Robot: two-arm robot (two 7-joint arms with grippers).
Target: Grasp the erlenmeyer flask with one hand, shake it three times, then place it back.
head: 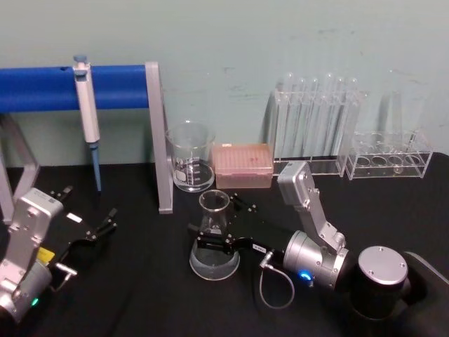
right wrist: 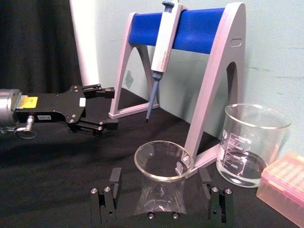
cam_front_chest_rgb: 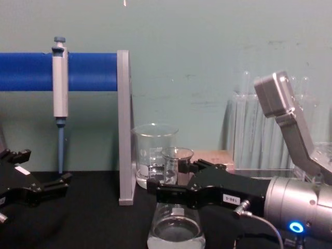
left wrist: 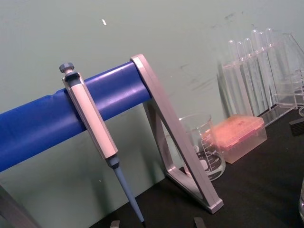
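The clear erlenmeyer flask [head: 214, 265] stands upright on the black table, a little in front of the beaker. My right gripper [head: 212, 237] reaches in from the right at neck height. In the right wrist view the right gripper [right wrist: 160, 183] is open: its two black fingers stand on either side of the flask [right wrist: 161, 164], with a small gap on each side. From the chest the flask [cam_front_chest_rgb: 176, 228] shows its wide base below the right gripper [cam_front_chest_rgb: 176, 179]. My left gripper [head: 88, 208] rests open and empty at the left, well away from the flask.
A glass beaker [head: 191, 158] and a pink tip box [head: 242, 165] stand just behind the flask. Test-tube racks [head: 316, 126] line the back right. A blue-barred stand [head: 158, 140] holding a pipette [head: 88, 105] stands at the back left.
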